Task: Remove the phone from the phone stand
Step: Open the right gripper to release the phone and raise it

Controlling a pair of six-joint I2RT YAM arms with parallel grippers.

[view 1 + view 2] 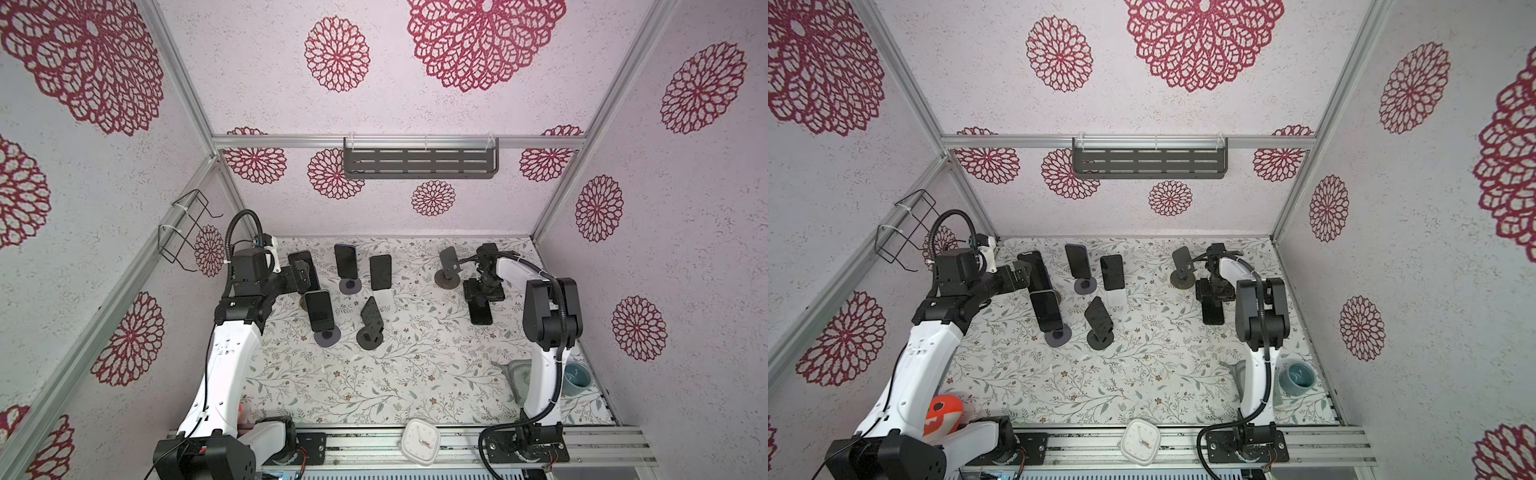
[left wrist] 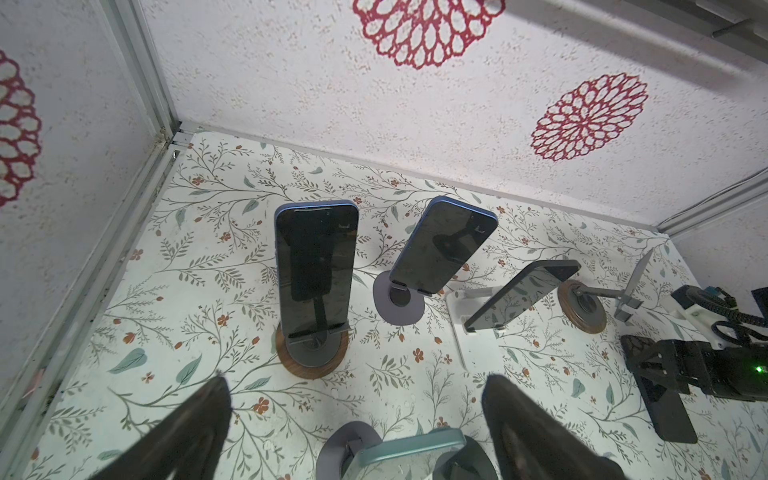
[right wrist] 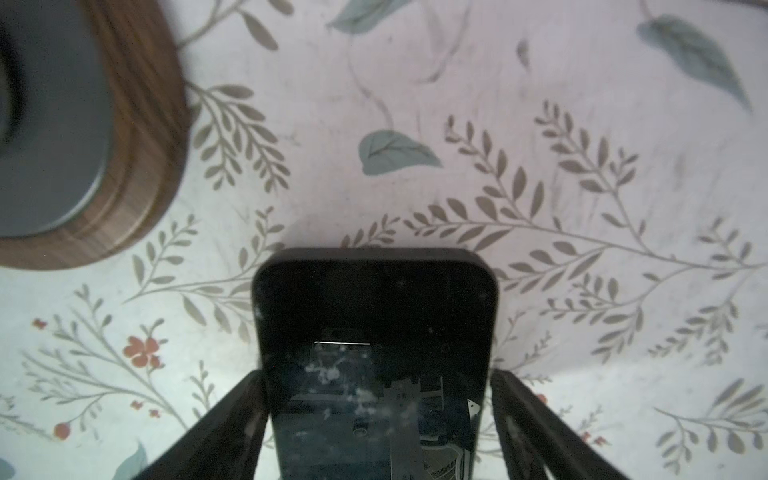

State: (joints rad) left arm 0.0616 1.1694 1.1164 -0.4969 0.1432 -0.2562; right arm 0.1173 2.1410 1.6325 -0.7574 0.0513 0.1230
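Observation:
A black phone point(image 3: 374, 316) lies flat on the floral table point(image 1: 415, 374), also seen in a top view point(image 1: 481, 313). My right gripper point(image 3: 376, 374) is open and straddles its end, with a strip of table showing beside one finger. Next to it stands an empty wood-based phone stand point(image 1: 448, 270). At the far left, my left gripper point(image 1: 301, 272) is open, just in front of a dark phone point(image 2: 316, 266) resting upright on another wood-based stand point(image 2: 311, 357). Three more phones point(image 1: 345, 261) point(image 1: 380, 272) point(image 1: 319, 311) lean on their stands.
An empty black stand point(image 1: 371, 322) is mid-table. A teal cup point(image 1: 577, 376) and grey mesh point(image 1: 515, 374) sit by the right arm's base, a white clock point(image 1: 420, 440) on the front rail. A wire basket point(image 1: 187, 232) hangs left, a shelf point(image 1: 419, 160) behind.

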